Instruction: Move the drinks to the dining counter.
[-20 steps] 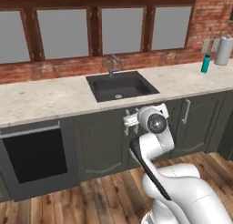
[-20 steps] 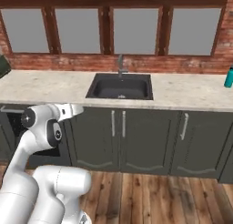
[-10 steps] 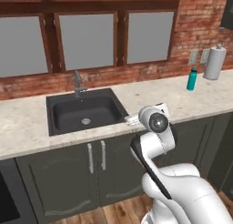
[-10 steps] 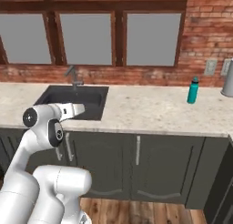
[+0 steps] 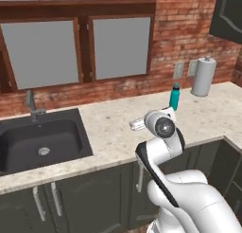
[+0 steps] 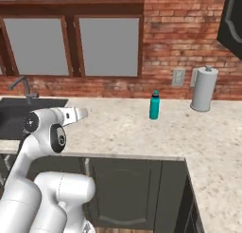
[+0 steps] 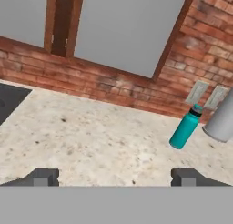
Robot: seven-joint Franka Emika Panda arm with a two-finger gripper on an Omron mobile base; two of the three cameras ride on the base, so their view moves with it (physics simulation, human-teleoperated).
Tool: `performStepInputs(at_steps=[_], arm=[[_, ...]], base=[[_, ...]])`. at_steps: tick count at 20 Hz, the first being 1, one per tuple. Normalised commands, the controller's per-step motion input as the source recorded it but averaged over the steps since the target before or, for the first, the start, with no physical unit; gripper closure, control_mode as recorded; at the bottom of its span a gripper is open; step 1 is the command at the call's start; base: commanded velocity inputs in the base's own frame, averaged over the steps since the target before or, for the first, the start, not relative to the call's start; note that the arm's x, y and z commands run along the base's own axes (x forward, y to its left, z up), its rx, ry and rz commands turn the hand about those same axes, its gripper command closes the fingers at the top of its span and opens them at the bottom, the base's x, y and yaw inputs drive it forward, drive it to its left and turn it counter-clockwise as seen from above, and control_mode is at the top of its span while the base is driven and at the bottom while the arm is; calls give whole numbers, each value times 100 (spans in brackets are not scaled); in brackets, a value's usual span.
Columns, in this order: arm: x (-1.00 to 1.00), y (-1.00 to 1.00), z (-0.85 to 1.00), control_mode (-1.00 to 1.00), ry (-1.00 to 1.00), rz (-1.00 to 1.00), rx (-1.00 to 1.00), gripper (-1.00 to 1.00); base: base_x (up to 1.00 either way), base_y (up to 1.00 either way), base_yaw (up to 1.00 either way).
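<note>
My fingers [image 7: 43, 176] stand spread wide and empty, the teal bottle [image 7: 185, 128] upright at two o'clock near the paper-towel roll [image 6: 203, 89] on the stone counter [image 7: 91, 141], so I judge I'm approaching, forearm level, needing a reach forward and right.

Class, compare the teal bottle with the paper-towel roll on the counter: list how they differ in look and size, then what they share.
The teal bottle is slim and bright teal with a dark cap; the paper-towel roll is plain grey with a small knob on top. The roll is taller and much wider than the bottle. Both stand upright on the stone counter near the brick wall.
</note>
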Motion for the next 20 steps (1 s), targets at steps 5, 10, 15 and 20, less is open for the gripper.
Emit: performStepInputs(at_steps=[5, 10, 15, 20], arm=[[0, 0, 0, 100, 0, 0, 0, -100], [0, 0, 0, 100, 0, 0, 0, -100], [0, 0, 0, 100, 0, 0, 0, -100], [0, 0, 0, 100, 0, 0, 0, -100]], base=[[81, -43, -11], [76, -28, -9], [14, -35, -10], [0, -4, 0]])
